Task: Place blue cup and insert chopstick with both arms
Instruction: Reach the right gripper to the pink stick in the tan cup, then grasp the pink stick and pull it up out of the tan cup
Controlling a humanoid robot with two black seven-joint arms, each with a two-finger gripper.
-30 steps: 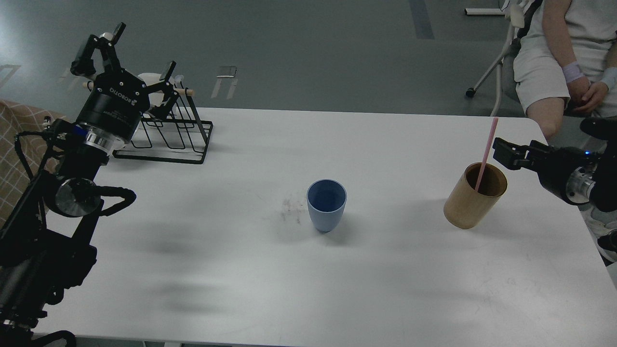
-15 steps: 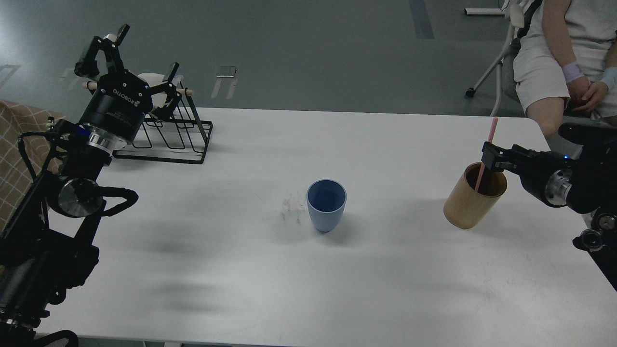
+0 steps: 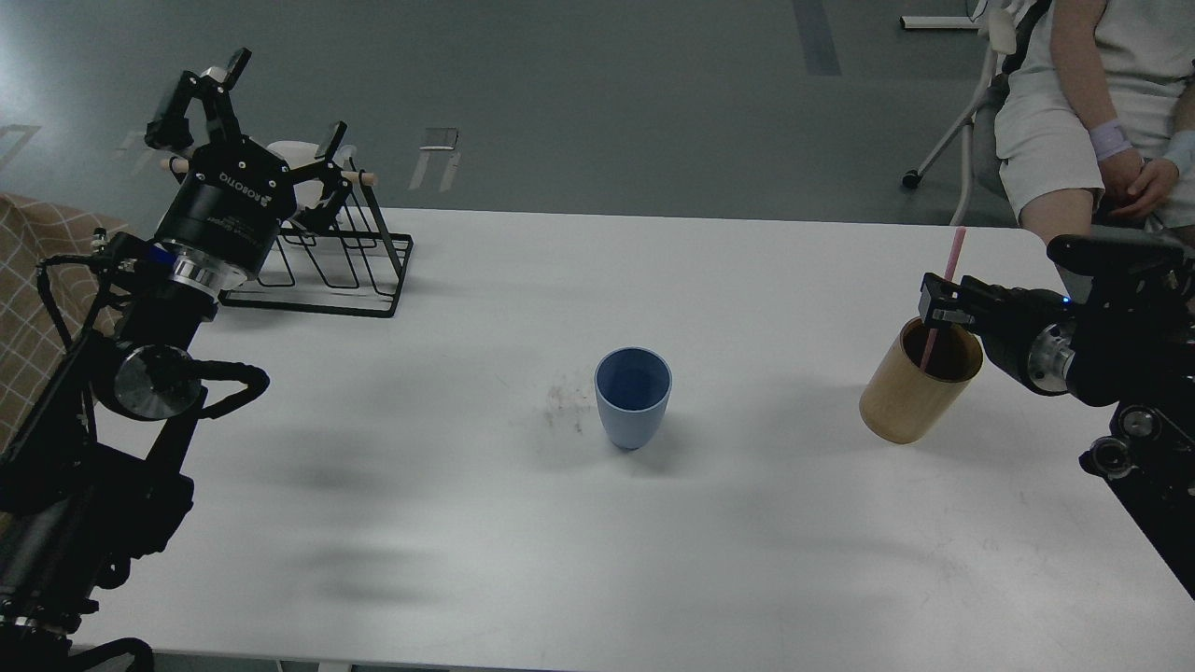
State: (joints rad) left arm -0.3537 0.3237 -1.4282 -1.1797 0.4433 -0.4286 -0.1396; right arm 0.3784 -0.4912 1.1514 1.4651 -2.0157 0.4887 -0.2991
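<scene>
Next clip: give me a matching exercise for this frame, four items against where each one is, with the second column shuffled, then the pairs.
Items:
1. blue cup
2. chopstick
3. wire rack
4. left gripper

Places:
A. far left corner of the table
B. standing in the wooden cylinder
C. raised, fingers spread, above the rack
D. upright, alone, mid-table

Pairs: 1-D, 2-B, 3-A, 4-C

A robotics lab or test room: a bare white worktop [image 3: 467,523] on plain grey flooring [image 3: 607,103], a seated onlooker [image 3: 1083,103] on a wheeled chair beyond the right end effector [image 3: 936,301], black robot arms at both sides
</scene>
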